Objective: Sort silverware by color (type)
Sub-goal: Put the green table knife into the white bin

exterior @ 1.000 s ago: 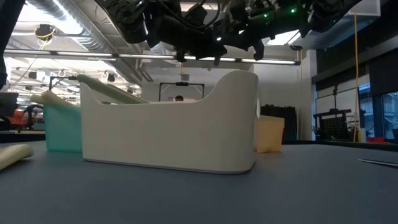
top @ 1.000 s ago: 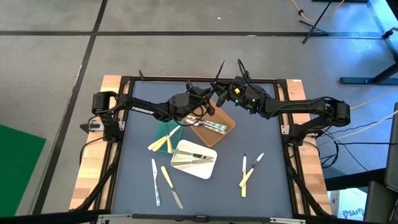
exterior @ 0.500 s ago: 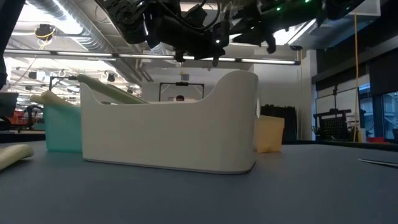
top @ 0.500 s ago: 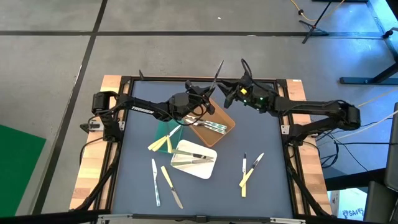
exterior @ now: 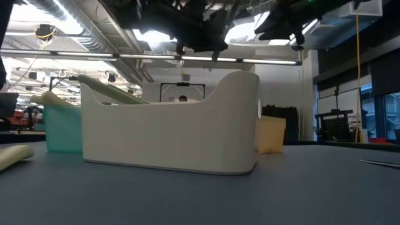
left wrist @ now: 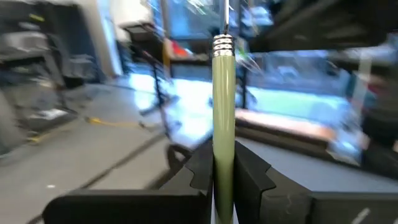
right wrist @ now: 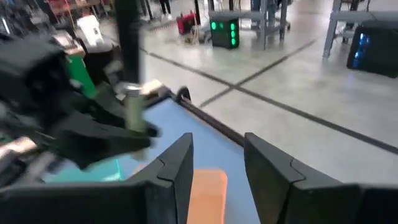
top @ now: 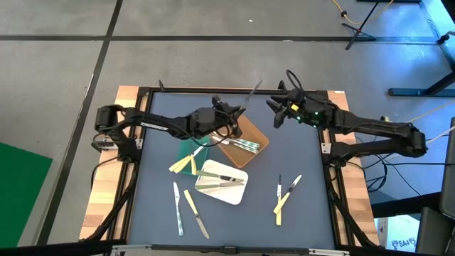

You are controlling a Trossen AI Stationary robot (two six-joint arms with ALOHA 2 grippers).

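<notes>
Table (top: 313, 213) layout unchanged from a second ago. Right arm has pulled back toward the table's right rear corner — right gripper (top: 279, 114) now clear of the brown tray (top: 259, 135), fingers (right wrist: 171, 168) parted, nothing between them. Left gripper (top: 226, 114) still above the brown tray's rear edge, clamped on a green-handled utensil (left wrist: 223, 118) — handle pinched, metal end pointing up and away. Remaining silverware (top: 281, 199) lies where it lay: in the white tray (top: 238, 195), in the brown tray, loose on the table.

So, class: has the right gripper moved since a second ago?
Yes. The right gripper has drawn back rightward, away from the brown tray.
</notes>
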